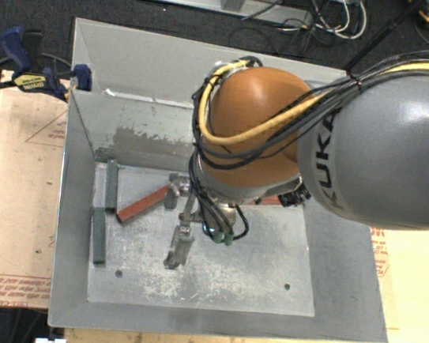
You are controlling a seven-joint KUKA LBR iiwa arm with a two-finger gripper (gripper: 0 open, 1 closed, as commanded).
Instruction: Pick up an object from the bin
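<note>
My arm [378,143] reaches in from the right, its orange-covered wrist bent down over the middle of the bin [253,288]. The gripper [177,255] hangs low over bare floor; I cannot tell whether it is open or closed. Nearest it, up to its left, a flat reddish-brown bar [142,205] lies slantwise, with two grey bars [103,214] beyond it along the left wall.

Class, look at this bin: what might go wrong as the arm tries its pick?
The hand hangs over bare bin floor, apart from the reddish-brown bar; a grasp here would likely catch nothing. The grey bars lie flat beside the view's left wall; reaching for them may scrape that wall.
</note>
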